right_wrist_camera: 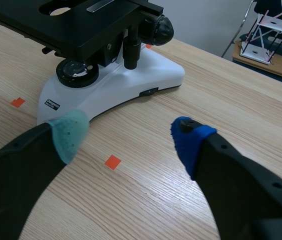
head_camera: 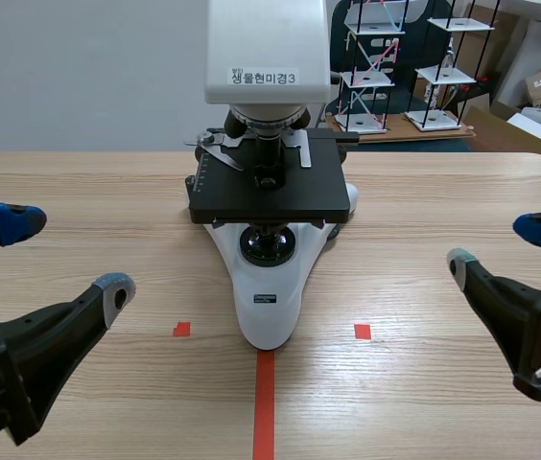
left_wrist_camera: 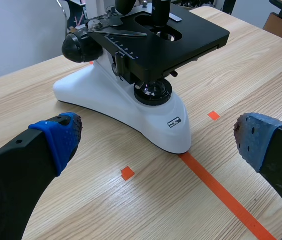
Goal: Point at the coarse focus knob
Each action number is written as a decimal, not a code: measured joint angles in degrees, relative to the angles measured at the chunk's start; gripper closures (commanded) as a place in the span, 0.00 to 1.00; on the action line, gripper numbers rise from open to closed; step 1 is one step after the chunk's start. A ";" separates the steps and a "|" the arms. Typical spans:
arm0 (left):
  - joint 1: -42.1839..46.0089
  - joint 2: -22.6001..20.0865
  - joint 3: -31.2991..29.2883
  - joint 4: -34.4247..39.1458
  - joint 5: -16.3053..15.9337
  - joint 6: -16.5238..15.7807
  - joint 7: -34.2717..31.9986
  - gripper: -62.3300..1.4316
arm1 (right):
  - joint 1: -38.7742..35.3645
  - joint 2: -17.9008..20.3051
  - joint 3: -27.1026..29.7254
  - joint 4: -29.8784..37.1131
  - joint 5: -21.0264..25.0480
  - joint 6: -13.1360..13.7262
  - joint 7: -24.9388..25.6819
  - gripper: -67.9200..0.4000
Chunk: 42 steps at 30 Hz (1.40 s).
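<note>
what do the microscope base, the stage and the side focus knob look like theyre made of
Base: smooth glossy white, likely painted metal or moulded plastic, going by the soft reflections.
Stage: flat matte black with sharp edges and no glare, probably coated metal.
Focus knob: black with a dull sheen, plastic or rubber-like; the look does not show which.

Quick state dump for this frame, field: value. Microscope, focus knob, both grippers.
microscope: upright, mid-table, white base toward the robot
focus knob: black, round, at the side behind the stage; nothing touches it
left gripper: open, low, apart from microscope
right gripper: open, low, apart from microscope
pointing: not yet done
</note>
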 measured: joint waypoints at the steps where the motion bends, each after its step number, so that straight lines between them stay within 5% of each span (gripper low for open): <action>1: 0.00 0.00 0.00 0.00 0.00 0.00 0.02 0.00 | 0.00 0.00 0.00 0.00 0.00 -0.02 0.04 0.61; 8: 0.00 0.00 0.00 0.00 0.00 0.00 0.13 0.00 | 0.00 0.00 0.00 0.00 0.00 -4.42 1.81 0.99; 17: 0.00 0.00 0.00 0.00 0.00 0.00 0.15 0.00 | 4.85 0.04 0.02 0.07 0.02 -5.42 0.74 0.99; 22: 0.00 0.00 0.00 0.00 0.00 0.00 0.17 0.00 | 8.81 0.04 0.02 2.91 0.02 -9.01 -4.07 0.99; 34: 0.00 0.00 0.00 0.00 0.00 0.00 0.15 0.00 | 21.94 0.04 -0.57 6.10 0.04 -9.03 -9.90 0.99; 42: 0.00 0.00 0.00 0.00 0.00 0.00 0.17 0.00 | 32.63 0.07 -10.56 -5.84 -0.63 -8.85 -11.17 0.99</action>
